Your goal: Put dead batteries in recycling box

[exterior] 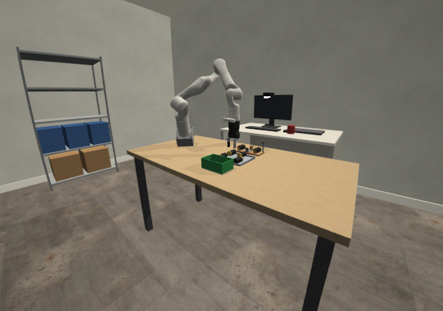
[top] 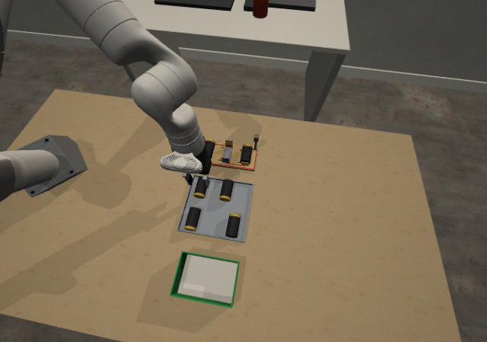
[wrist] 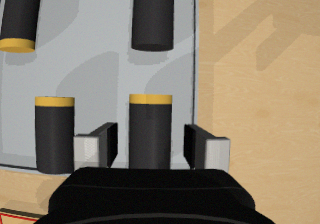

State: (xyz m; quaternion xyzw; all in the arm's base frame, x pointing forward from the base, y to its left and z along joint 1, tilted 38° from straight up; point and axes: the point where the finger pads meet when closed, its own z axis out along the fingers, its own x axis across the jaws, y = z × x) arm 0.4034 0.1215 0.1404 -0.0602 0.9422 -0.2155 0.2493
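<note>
My gripper [top: 196,180] [exterior: 231,145] [wrist: 150,139] is open and empty, its fingers above and either side of the back left battery [top: 199,192] [wrist: 150,134] on the grey tray [top: 214,212] [wrist: 97,76]. A back right battery [top: 226,190] [wrist: 54,139], a front left battery [top: 192,218] [wrist: 153,16] and a front right battery [top: 233,226] [wrist: 22,14] also lie there. Two batteries sit on the red-edged board, one at the right [top: 246,155], one at the left [top: 211,148] partly behind the gripper. The green recycling box [top: 176,274] [exterior: 212,163] stands upright and empty. Whether the bulb glows cannot be told.
A thin post [top: 256,140] [exterior: 263,145] rises at the board's back right corner. A grey piece [top: 227,153] stands between the board's batteries. The arm's base [top: 58,165] [exterior: 185,141] is at the left. A white desk [top: 298,31] with a red cup [top: 260,5] [exterior: 291,129] stands behind.
</note>
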